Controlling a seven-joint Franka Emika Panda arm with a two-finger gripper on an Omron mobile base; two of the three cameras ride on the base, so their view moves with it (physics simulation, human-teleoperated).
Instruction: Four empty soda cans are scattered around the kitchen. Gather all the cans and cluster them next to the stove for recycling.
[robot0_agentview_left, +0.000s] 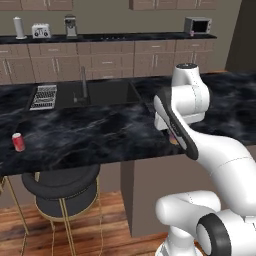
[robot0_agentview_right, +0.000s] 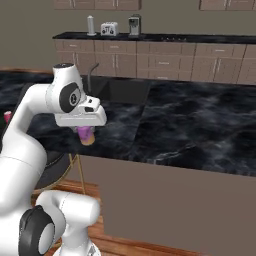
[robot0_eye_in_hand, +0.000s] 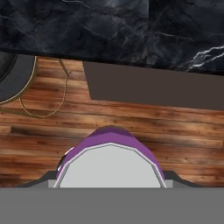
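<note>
My gripper (robot0_agentview_right: 87, 133) is shut on a purple soda can (robot0_agentview_right: 88, 135) that fades to orange at its base, held over the near edge of the dark marble island. From the hand, its silver top and purple wall (robot0_eye_in_hand: 109, 134) sit between the dark fingertips (robot0_eye_in_hand: 44, 178), above the wooden floor. In the left base view the arm hides most of this can (robot0_agentview_left: 172, 137). A red soda can (robot0_agentview_left: 18, 142) stands upright near the island's front left edge, far left of the gripper. The black stove (robot0_agentview_left: 112, 37) lies flat in the back counter, across the room.
The island holds a sink (robot0_agentview_left: 102, 92) with a faucet and a drying rack (robot0_agentview_left: 44, 96). A black stool (robot0_agentview_left: 62, 187) stands under its front edge. The back counter carries a white canister (robot0_agentview_left: 19, 27), toaster (robot0_agentview_left: 41, 31), coffee machine (robot0_agentview_left: 71, 26) and microwave (robot0_agentview_left: 197, 25).
</note>
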